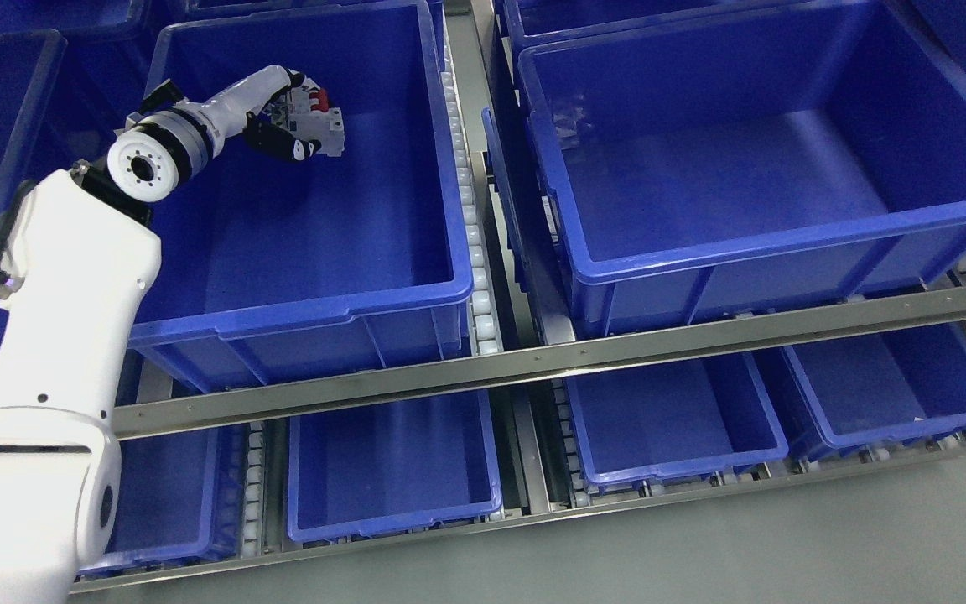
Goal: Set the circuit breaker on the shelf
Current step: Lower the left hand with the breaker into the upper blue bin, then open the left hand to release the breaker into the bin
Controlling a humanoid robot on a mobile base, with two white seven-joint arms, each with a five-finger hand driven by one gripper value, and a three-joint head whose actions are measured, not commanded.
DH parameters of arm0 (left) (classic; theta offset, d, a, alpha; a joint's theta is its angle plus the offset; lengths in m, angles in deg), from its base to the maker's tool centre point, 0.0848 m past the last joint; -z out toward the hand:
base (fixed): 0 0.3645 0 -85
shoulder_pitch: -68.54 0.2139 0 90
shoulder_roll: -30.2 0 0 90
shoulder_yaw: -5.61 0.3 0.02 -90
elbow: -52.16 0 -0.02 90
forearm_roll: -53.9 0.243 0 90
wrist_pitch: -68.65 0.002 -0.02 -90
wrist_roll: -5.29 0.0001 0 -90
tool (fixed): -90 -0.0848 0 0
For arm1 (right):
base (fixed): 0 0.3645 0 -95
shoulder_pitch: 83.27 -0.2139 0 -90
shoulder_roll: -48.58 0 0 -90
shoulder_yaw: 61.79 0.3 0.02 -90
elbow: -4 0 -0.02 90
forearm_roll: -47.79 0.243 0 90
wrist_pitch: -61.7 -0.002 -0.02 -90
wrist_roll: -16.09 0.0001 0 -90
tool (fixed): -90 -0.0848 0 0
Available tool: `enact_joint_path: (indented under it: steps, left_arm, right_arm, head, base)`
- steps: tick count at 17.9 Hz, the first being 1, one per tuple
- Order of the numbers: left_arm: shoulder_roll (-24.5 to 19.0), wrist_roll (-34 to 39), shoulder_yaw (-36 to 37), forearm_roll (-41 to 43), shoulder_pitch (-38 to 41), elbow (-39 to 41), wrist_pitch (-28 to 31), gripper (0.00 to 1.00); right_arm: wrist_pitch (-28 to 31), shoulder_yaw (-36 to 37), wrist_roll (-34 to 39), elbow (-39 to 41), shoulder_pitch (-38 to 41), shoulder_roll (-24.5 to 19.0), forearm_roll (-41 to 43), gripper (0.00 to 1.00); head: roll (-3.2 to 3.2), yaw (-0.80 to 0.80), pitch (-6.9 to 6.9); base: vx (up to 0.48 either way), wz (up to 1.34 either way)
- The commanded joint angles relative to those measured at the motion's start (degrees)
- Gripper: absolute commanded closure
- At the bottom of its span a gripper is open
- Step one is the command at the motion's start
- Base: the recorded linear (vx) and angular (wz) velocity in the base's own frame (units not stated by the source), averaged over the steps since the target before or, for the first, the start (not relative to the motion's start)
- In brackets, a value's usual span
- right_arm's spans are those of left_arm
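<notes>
My left hand (297, 119) reaches in from the lower left, over the far left part of a large blue bin (298, 315) on the upper shelf level. Its black fingers (282, 144) are curled around a white circuit breaker (324, 126) with a red switch on top. The breaker hangs above the bin's floor, near its back wall. The right arm does not show.
A second large blue bin (768, 243) stands to the right, past a roller track (475, 252). A metal shelf rail (584, 356) runs across the front. Smaller blue bins (395, 512) (676, 457) sit on the lower level. Grey floor lies below.
</notes>
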Motion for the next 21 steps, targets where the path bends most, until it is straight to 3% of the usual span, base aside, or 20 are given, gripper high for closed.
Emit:
enact_joint_path:
  steps: [1, 2, 6, 9, 21]
  left_arm:
    - [0.5, 0.2, 4.2, 0.2, -1.2, -9.5, 0.0, 0.41]
    - [0.4, 0.2, 4.5, 0.2, -1.5, -9.5, 0.0, 0.28]
    - [-1.0, 0.3, 4.2, 0.2, -1.6, -9.3, -0.2, 0.14]
    - [-1.9, 5.4, 4.2, 0.1, -1.5, -9.2, -0.4, 0.01]
    - [-1.8, 16.6, 3.4, 0.1, -1.5, -7.2, 0.8, 0.01]
  right_arm:
    - [1.9, -1.1, -0.2, 0.0, 0.0, 1.0, 0.0, 0.00]
    - [1.9, -1.1, -0.2, 0.0, 0.0, 1.0, 0.0, 0.00]
    - [1.9, -1.1, -0.2, 0.0, 0.0, 1.0, 0.0, 0.00]
    - [1.9, -1.1, -0.2, 0.0, 0.0, 1.0, 0.0, 0.00]
    - [1.9, -1.1, -0.2, 0.0, 0.0, 1.0, 0.0, 0.00]
  head:
    - [0.00, 0.00, 0.00]
    - [0.00, 0.00, 0.00]
    - [0.00, 0.00, 0.00]
    - [0.00, 0.00, 0.00]
    - [0.00, 0.00, 0.00]
  base:
    - [0.000, 0.00]
    - [0.000, 0.00]
    - [0.000, 0.00]
    - [0.000, 0.00]
    - [-0.009, -0.01]
